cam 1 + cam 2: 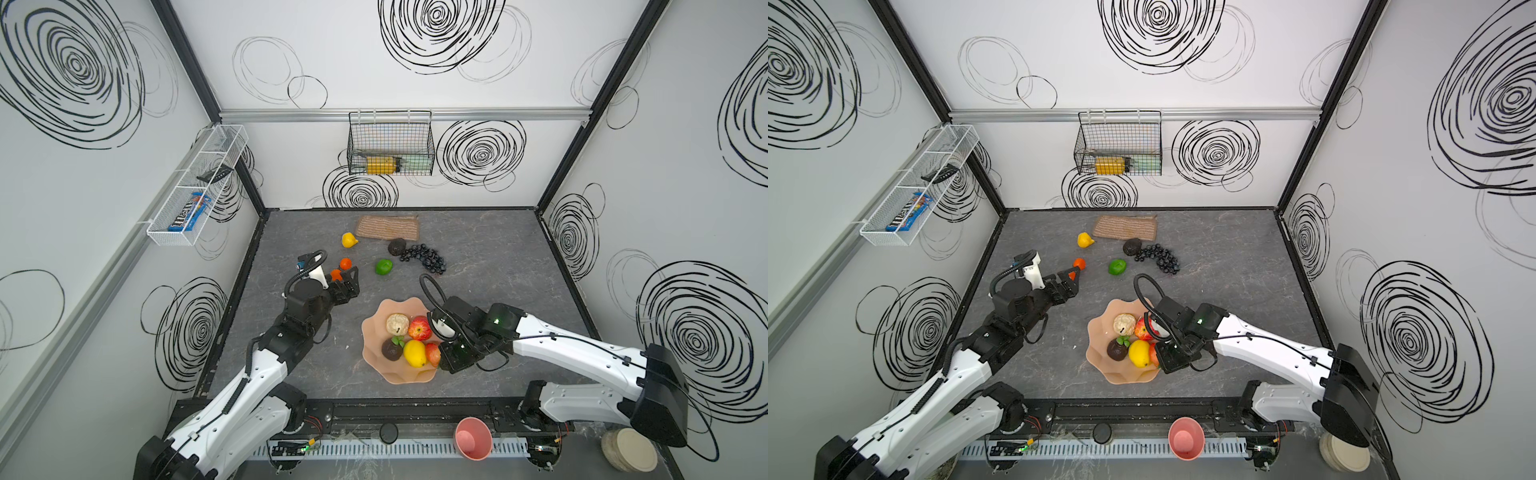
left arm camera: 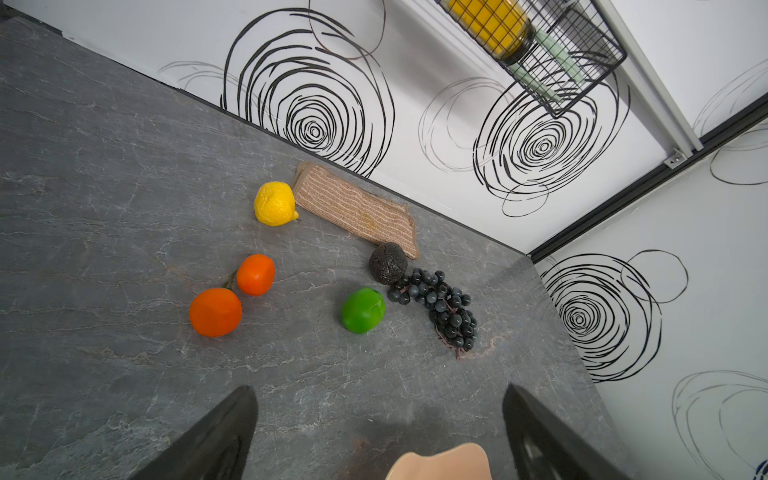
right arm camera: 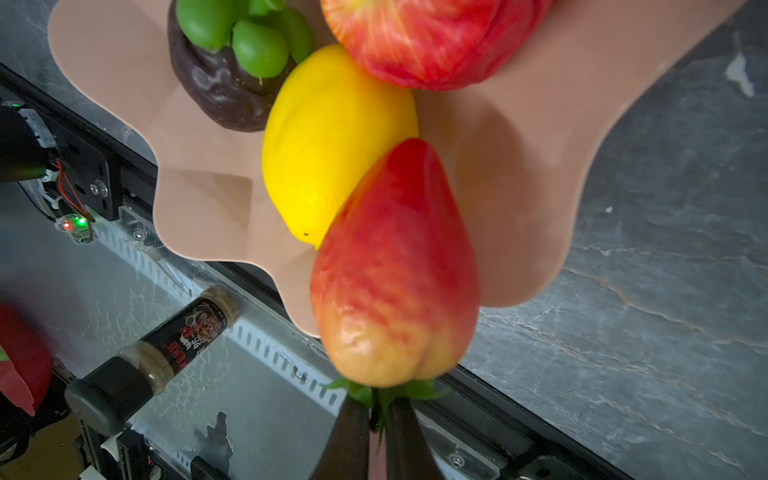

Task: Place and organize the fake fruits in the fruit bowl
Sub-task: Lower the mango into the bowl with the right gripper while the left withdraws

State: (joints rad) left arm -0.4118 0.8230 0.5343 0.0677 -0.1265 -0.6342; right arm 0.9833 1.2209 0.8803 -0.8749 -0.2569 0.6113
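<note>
Right gripper, narrow, pinches the leaf cap of the red plastic strawberry against the yellow lemon, near the rim of the peach scalloped bowl; released, it may roll out. Left gripper wide, empty.

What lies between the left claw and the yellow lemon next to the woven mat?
The two oranges lie there, between the open left claw and the lemon. Both top views show this.
</note>
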